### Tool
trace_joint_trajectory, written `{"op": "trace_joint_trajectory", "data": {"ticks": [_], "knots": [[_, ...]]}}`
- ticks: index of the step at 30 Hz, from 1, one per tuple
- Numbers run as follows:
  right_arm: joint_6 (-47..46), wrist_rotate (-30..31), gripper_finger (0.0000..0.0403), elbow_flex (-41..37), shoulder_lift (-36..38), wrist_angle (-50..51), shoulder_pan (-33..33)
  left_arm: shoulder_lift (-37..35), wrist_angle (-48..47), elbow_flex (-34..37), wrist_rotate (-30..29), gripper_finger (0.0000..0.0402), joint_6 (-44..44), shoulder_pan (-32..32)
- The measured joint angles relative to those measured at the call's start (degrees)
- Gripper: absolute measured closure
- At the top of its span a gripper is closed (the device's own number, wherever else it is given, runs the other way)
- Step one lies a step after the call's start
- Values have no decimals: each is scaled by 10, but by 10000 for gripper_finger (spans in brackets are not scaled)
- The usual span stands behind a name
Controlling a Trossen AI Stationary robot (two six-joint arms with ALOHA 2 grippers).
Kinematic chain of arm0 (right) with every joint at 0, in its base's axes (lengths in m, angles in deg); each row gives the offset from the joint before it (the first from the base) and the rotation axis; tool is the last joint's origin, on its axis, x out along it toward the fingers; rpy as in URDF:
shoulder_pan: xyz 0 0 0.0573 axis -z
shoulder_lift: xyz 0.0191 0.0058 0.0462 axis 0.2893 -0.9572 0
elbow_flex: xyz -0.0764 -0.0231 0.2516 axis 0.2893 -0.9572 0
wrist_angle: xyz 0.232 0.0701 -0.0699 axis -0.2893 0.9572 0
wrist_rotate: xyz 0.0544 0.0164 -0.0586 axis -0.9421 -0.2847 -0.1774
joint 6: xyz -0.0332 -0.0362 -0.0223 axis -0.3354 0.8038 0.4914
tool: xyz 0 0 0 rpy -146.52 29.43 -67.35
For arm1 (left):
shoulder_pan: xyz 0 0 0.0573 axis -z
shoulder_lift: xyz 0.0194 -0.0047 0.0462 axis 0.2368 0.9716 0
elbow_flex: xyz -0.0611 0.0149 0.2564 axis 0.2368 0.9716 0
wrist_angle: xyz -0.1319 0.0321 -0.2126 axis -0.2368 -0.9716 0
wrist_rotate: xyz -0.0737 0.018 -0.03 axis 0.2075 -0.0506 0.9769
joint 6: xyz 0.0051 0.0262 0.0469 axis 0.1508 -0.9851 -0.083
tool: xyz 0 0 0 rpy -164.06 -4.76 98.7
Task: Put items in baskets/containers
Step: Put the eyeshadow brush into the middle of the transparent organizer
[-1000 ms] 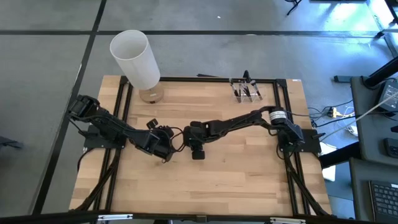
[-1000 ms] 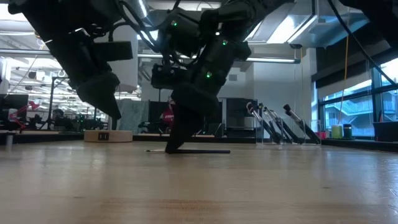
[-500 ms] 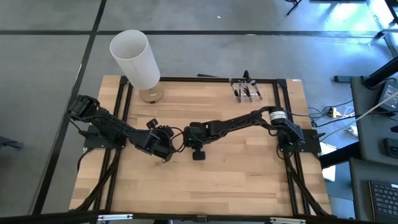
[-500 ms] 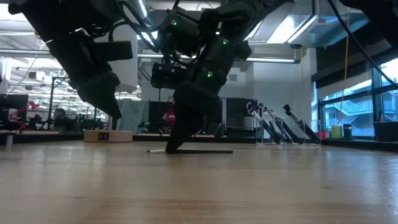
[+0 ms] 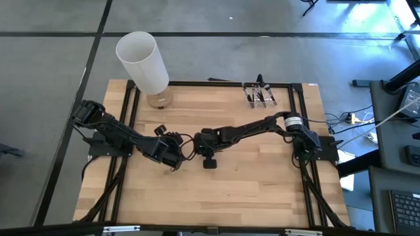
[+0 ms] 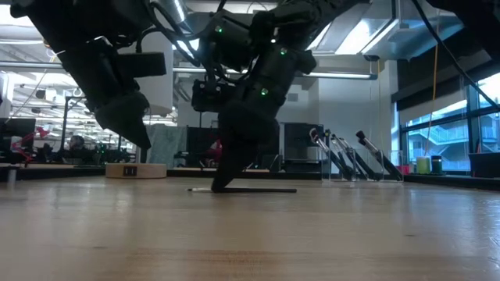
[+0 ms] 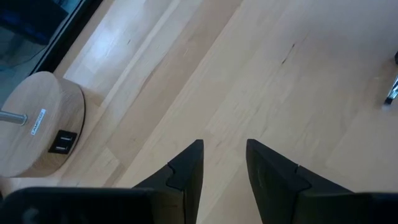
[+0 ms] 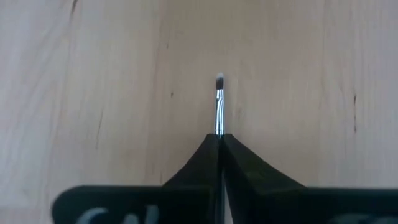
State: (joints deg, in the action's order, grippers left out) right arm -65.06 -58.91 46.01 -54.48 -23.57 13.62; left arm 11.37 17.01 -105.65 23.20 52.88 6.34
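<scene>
Black-handled and thin, the makeup brush point(image 8: 219, 106) is lying flat on the bare wooden table point(image 5: 262, 177) near its middle, and the right gripper point(image 8: 219, 138) is pressing down on it with its fingers closed on the handle, the silver ferrule and small dark tuft poking out beyond the fingertips. In the low view the brush point(image 6: 254, 190) is showing as a dark line along the wood, so it is probably not lifted yet. Such a slim rod is likely weighing almost nothing and staying stiff, but its smooth round handle may be prone to rolling or pivoting between the pads, and the bristles are the soft, delicate end best left untouched. Gripping close to the ferrule, as the fingers seem to be doing, leaves most of the handle trailing behind the jaws, so the brush could be tilting once raised; a hold nearer the balance point would be steadying it. The left gripper point(image 7: 222, 163) is hovering just beside, fingers part open and holding nothing. The clear plastic holder point(image 5: 260, 96) is standing at the far edge of the table, well apart from the grasp, with other brushes point(image 6: 344, 156) leaning in it, their tips up. The tall white cylinder point(image 5: 143, 62) is rising from its round wooden base point(image 7: 34, 127) at the far left corner.
</scene>
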Motion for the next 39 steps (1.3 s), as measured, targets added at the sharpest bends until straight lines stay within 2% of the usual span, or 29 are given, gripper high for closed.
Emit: {"op": "trace_joint_trajectory", "data": {"ticks": [4,9,18,27,34,39], "knots": [[-32,-29,366,0,0,37,6,0,0,0,0,286,0,0],[-52,-30,346,0,1,74,10,0,0,0,0,287,0,0],[-60,-28,393,0,1,98,10,0,0,0,0,288,2,0],[-62,-8,384,-1,6,108,11,0,-3,0,1,288,4,0],[-73,-9,387,-5,62,149,11,0,-27,0,6,290,13,0],[-78,6,378,-11,145,208,11,0,-43,0,20,290,36,3]]}}
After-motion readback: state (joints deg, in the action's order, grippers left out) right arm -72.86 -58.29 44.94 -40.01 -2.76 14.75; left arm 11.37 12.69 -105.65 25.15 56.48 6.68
